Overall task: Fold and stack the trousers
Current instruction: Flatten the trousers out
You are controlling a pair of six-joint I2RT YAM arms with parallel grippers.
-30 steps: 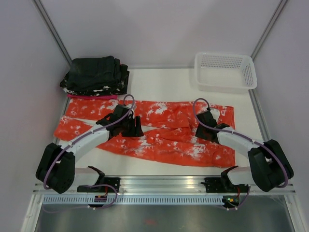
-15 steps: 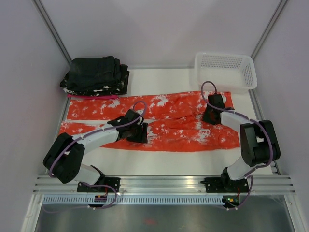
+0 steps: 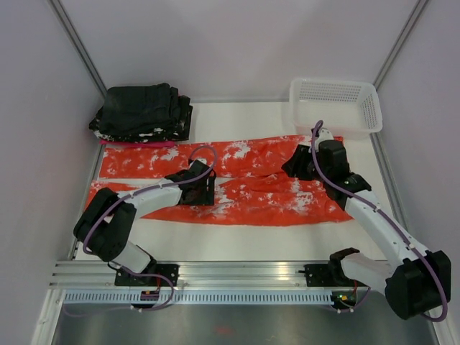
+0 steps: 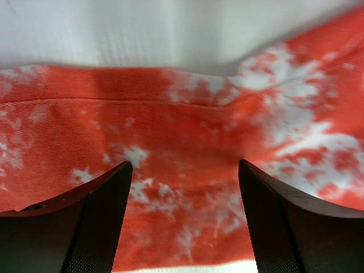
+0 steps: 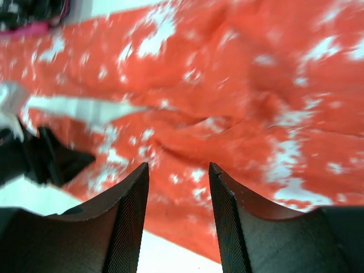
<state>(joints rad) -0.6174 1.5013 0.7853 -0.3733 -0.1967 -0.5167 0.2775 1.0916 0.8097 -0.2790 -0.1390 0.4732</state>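
The orange-red trousers (image 3: 266,190) with white splotches lie flat across the middle of the table, legs pointing left, side by side with a gap between them. My left gripper (image 3: 203,192) hovers low over the near leg, open and empty; the left wrist view shows the fabric (image 4: 182,148) between its spread fingers. My right gripper (image 3: 296,167) is open and empty above the trousers near the waist end; the cloth fills the right wrist view (image 5: 227,85).
A stack of black folded garments (image 3: 142,113) on a pink cloth (image 3: 136,144) sits at the back left. A white plastic basket (image 3: 335,105) stands at the back right. Grey walls enclose the table on the left, right and back.
The near leg has been drawn up towards the far leg. Both grippers have opened wider and the right one has pulled off the cloth; the right arm has lifted and swung round.
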